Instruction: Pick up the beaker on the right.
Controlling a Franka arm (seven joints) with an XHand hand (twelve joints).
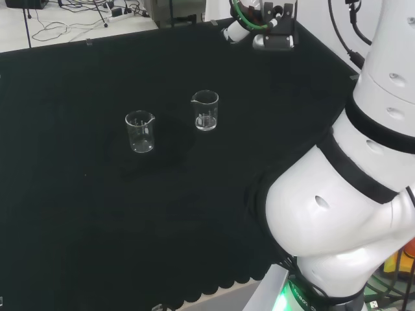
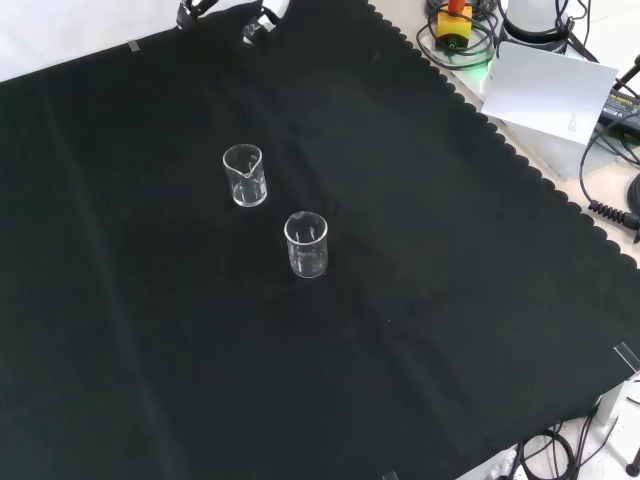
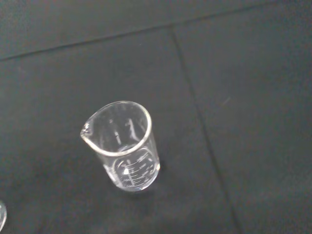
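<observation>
The right-hand beaker (image 1: 205,111) stands upright near the middle of the bench (image 1: 78,220), just beside its twin (image 1: 140,131), well apart from the hand (image 1: 272,26) raised over the far edge, its fingers spread open.

The clear glass beaker (image 1: 205,111) stands upright, apparently empty, near the bench's (image 1: 78,214) middle, spout rim intact, apart from another beaker (image 1: 140,131).

I see: cloth (image 1: 78,214) plain black, scalloped edge | two beakers (image 1: 205,111) (image 1: 140,131) clear glass, white graduation marks | arm links (image 1: 337,201) white, black bands
</observation>
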